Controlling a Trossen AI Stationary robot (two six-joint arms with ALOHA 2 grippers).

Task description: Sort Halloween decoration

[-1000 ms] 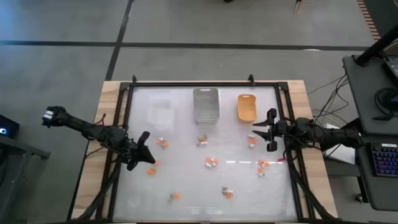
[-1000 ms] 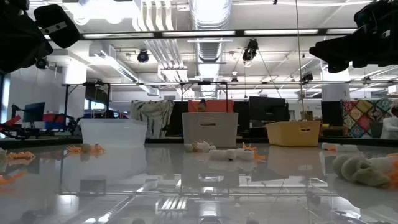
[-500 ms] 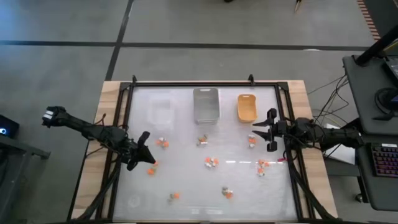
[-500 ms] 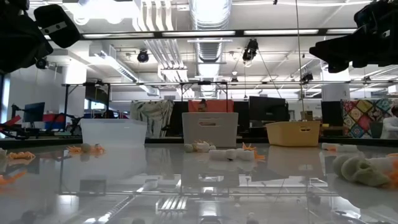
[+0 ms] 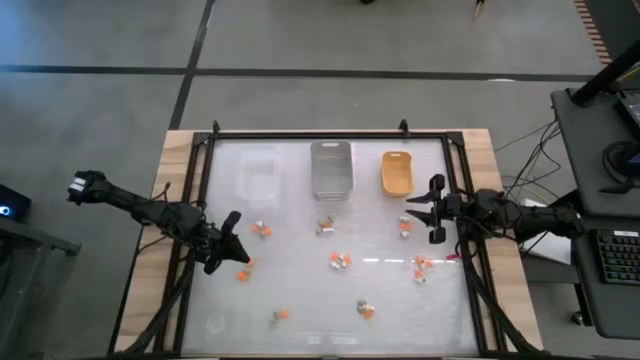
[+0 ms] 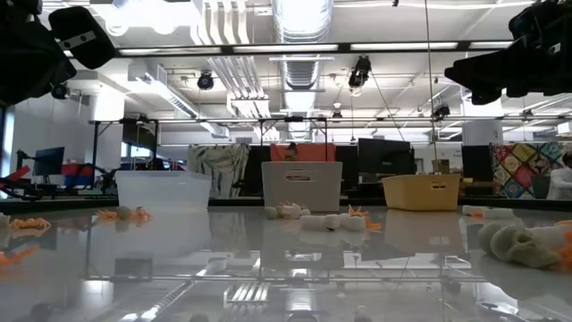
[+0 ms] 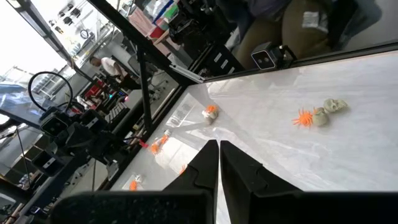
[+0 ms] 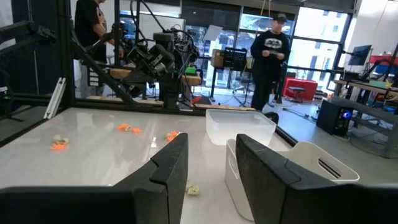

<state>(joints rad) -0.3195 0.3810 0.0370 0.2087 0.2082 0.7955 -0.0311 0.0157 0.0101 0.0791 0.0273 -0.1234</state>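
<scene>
While the tiny Halloween trinkets (image 5: 340,261), bright orange, whitish and tan, lie scattered over the near half of the glossy white worktop (image 5: 300,210), they are too small from above to make out shape or which way any one points. From table height a lumpy grey-white piece (image 6: 518,243) at the right edge is partly cut off. Along the far edge stand three rectangular trays: a clear plastic one (image 5: 258,176), nearly lost against the surface, a grey one (image 5: 332,168) in the middle and an orange-yellow one (image 5: 396,172) to the right. The left pincer (image 5: 233,240) sits over the left side of the worktop, its dark fingers clenched together on nothing, with an orange trinket (image 5: 243,275) just near of it. The right pincer (image 5: 436,211) hangs over the right edge with its jaws apart, gripping nothing, a small trinket (image 5: 405,227) just beside it. In the right wrist view a person in dark clothes (image 8: 271,59) stands in the room beyond.
</scene>
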